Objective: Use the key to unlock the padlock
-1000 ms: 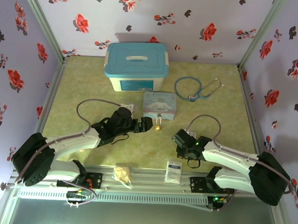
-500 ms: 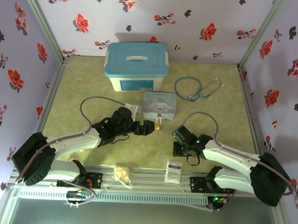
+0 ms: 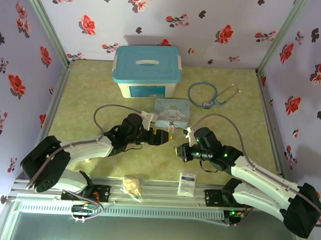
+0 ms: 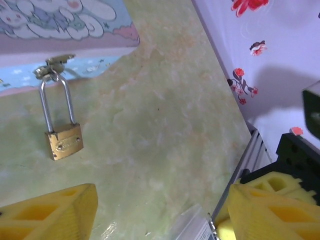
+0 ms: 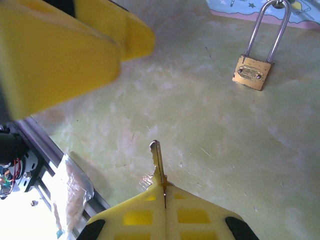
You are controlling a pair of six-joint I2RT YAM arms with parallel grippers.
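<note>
My L gripper [image 3: 162,137] sits just left of padlock [image 3: 171,134]; my R gripper [image 5: 164,190] is near it, front-right, w/ key [image 5: 157,155] sticking out fwd btw the tips, apart from padlock. It hangs off tin [image 3: 171,111] front latch, lying on table [image 3: 97,95] just in front. Lidded box [image 3: 147,70] behind tin, a bit left; stethoscope [image 3: 213,95] right of box. Packet [image 3: 187,183] & bag [image 3: 132,186] at near edge

A blue-lidded box [image 3: 147,65] stands near a stethoscope [image 3: 207,104] and pastel tin [image 3: 171,111].
</note>
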